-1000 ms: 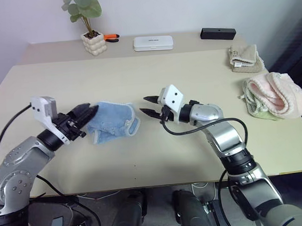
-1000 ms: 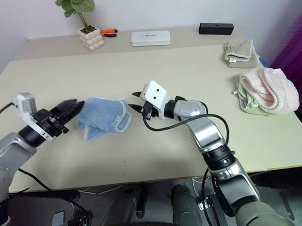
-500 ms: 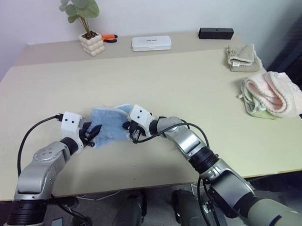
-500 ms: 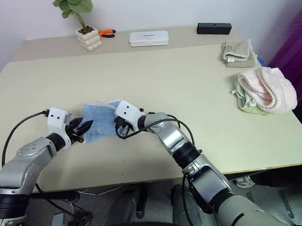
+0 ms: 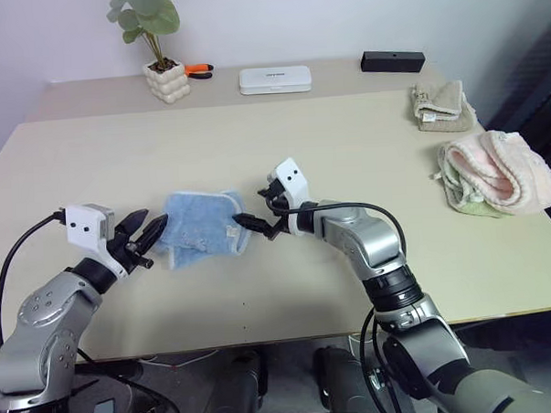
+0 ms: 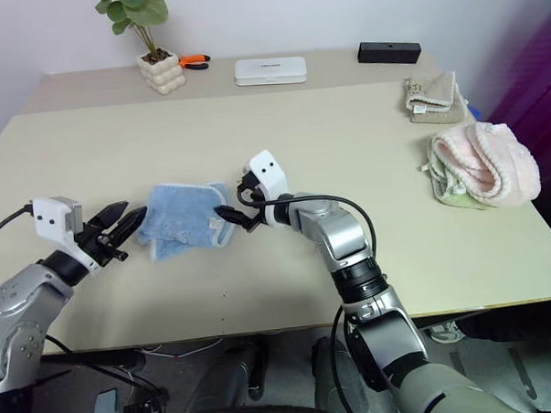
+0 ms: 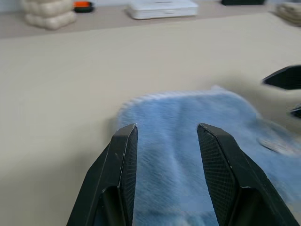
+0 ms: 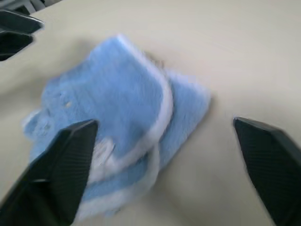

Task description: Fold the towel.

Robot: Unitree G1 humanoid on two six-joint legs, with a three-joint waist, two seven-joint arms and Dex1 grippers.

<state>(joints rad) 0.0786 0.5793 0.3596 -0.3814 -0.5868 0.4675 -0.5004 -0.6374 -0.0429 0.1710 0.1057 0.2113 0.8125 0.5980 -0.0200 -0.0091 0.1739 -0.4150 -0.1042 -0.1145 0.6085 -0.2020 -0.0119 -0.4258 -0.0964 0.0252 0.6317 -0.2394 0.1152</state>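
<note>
The light blue towel point(image 5: 201, 230) lies bunched in a loose fold on the table, its pale edging curving along the right side. My left gripper point(image 5: 153, 237) sits just off the towel's left edge, low over the table. In the left wrist view its fingers point(image 7: 124, 155) stand apart with the towel point(image 7: 188, 141) just ahead and nothing gripped between them. My right gripper point(image 5: 254, 207) is at the towel's right edge, jaws spread wide and empty. The right wrist view shows the towel point(image 8: 117, 103) ahead between the wide-spread fingers point(image 8: 66, 160).
A fluffy pink towel point(image 5: 498, 171) and a small beige folded towel point(image 5: 445, 106) lie at the right of the table. Along the back stand a potted plant point(image 5: 167, 79), an orange-handled tool point(image 5: 199, 70), a white case point(image 5: 276, 78) and a black box point(image 5: 393, 61).
Half a second ago both grippers were pressed in on the towel. Now the right gripper has opened wide and drawn back to the right, and the left has backed off to the left.
</note>
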